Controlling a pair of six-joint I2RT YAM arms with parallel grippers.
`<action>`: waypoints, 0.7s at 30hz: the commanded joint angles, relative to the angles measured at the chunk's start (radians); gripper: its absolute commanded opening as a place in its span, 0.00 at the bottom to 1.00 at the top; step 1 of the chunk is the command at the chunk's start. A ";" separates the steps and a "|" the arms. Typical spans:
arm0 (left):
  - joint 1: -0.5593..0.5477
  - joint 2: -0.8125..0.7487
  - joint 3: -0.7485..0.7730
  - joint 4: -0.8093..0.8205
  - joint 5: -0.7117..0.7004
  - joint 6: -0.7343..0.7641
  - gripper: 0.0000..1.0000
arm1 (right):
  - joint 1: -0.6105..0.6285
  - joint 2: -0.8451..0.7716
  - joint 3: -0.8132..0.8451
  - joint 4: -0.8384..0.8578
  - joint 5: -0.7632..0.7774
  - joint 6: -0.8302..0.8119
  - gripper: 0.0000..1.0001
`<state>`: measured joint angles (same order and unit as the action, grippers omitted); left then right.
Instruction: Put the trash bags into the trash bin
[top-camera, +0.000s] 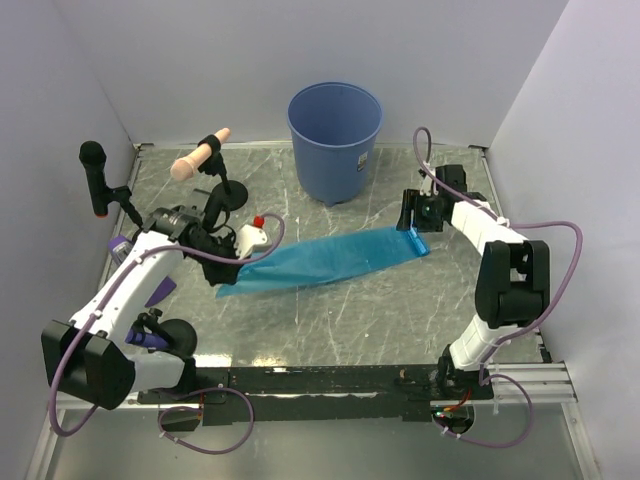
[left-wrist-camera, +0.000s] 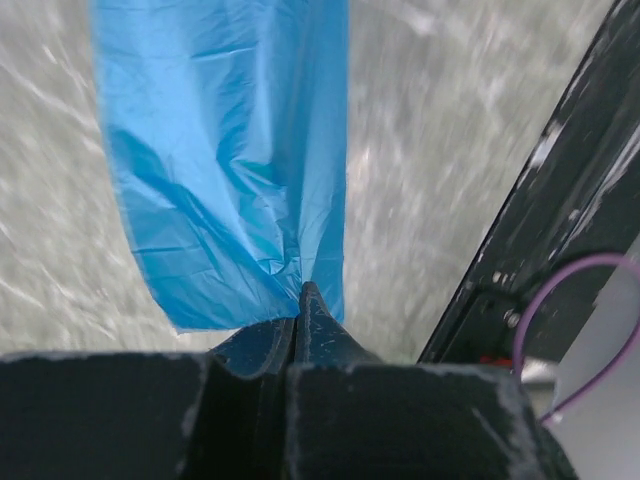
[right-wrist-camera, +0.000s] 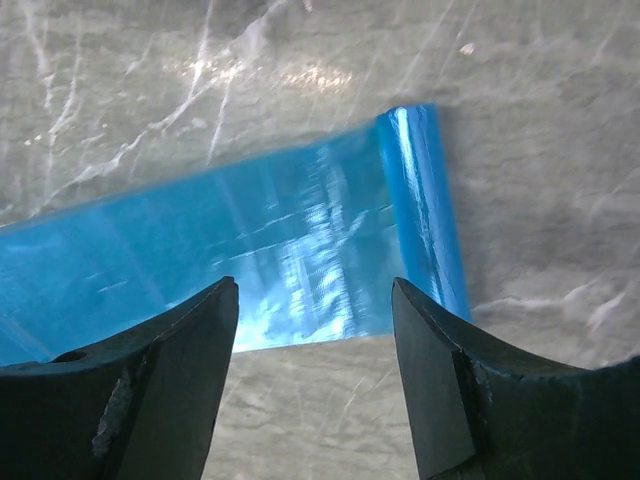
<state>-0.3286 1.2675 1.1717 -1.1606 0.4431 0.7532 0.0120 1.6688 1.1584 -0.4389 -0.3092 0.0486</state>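
Trash bag (top-camera: 320, 260) has its left end raised off the table (top-camera: 380, 320), stretched between both grippers. Left gripper (left-wrist-camera: 303, 290) is clamped tight on one end of the film. Right gripper (right-wrist-camera: 315, 290) is spread wide over the rolled end. Trash bin (top-camera: 335, 165) stands upright beyond both grippers, apart from the bag.

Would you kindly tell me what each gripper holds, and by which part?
The left gripper pinches the trash bag by the edge of one end. The right gripper is open above the bag's rolled end, holding nothing.
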 joint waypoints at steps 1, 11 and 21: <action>0.005 -0.059 -0.069 -0.007 -0.107 0.049 0.00 | -0.007 0.029 0.052 -0.004 0.032 -0.070 0.69; 0.005 -0.062 -0.118 0.098 -0.008 -0.060 0.01 | -0.007 0.112 0.087 -0.014 0.126 -0.179 0.66; 0.005 -0.042 -0.098 0.139 0.028 -0.118 0.21 | -0.007 0.265 0.196 -0.055 0.151 -0.248 0.52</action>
<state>-0.3279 1.2255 1.0508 -1.0508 0.4324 0.6716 0.0120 1.8843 1.2953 -0.4664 -0.1932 -0.1562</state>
